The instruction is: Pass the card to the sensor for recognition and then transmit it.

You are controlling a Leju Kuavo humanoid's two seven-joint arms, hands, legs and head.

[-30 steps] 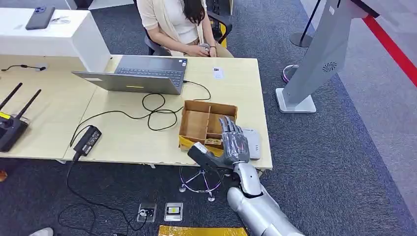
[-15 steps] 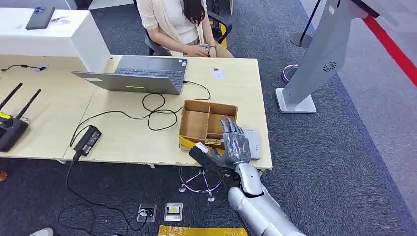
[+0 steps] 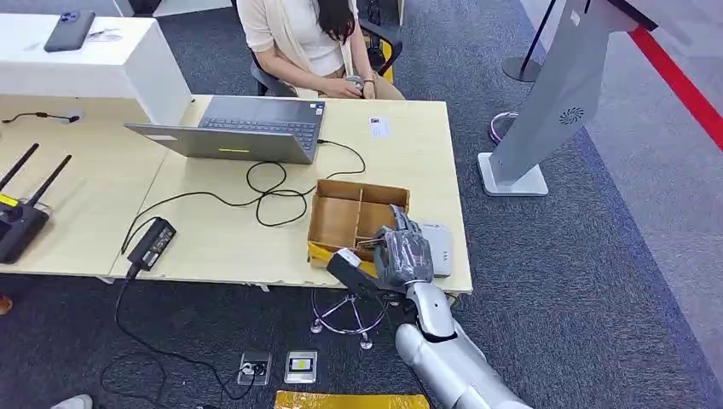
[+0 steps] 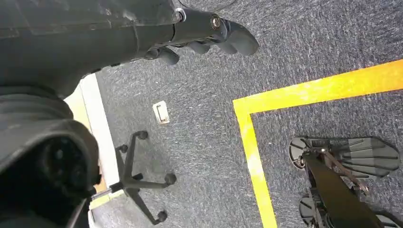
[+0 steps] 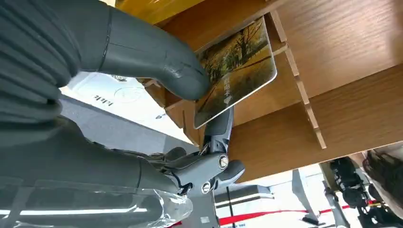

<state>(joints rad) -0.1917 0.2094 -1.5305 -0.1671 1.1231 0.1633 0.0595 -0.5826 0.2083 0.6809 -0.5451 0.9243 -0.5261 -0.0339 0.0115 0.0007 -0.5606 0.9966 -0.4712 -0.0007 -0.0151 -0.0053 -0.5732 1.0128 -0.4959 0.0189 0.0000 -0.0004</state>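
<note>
Fingers of the right hand point(image 3: 401, 253) have been curled since earlier and the card point(image 5: 236, 67) is pinched over the box point(image 3: 334, 213); pickup is underway, a lift toward the sensor point(image 3: 438, 247) being next.

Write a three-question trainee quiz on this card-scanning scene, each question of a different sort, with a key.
1. True or false: the right robot hand pinches the card over the wooden box.
2. Multiple choice: the white sensor pad lies A) inside the box, B) on the table beside the box, toward the table's right edge, C) under the laptop.
3. Fill in: the left robot hand hangs over the grey ____, near a yellow floor line.

Key: 1 true; 2 B; 3 carpet.
</note>
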